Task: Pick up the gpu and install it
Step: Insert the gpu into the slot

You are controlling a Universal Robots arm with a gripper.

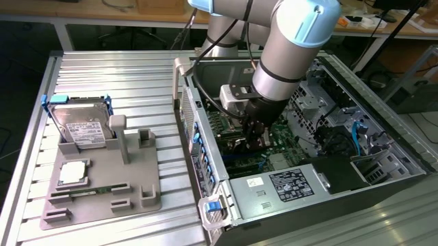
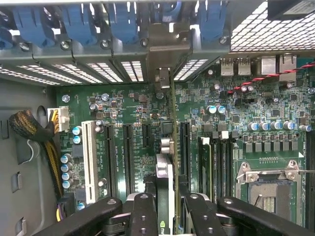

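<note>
My gripper [image 1: 254, 137] reaches down into the open computer case [image 1: 383, 154], just above the green motherboard [image 2: 123, 105]. In the wrist view its two black fingers [image 2: 143, 216] are shut on the gpu [image 2: 165, 169]. The gpu is a thin card seen edge-on with silvery metal trim. It stands upright between two black expansion slots [image 2: 127, 157], and its far end reaches toward the case's rear slot openings [image 2: 162, 78]. I cannot tell whether its bottom edge is in a slot.
A grey fixture tray [image 1: 130, 189] on the exterior view's left holds a silver hard drive [image 1: 79, 123], a square chip [image 1: 73, 173] and a green memory stick [image 1: 89, 191]. Inside the case are a power supply [image 1: 287, 187], blue latches [image 2: 123, 24], a CPU socket [image 2: 268, 189] and yellow-black cables [image 2: 34, 130].
</note>
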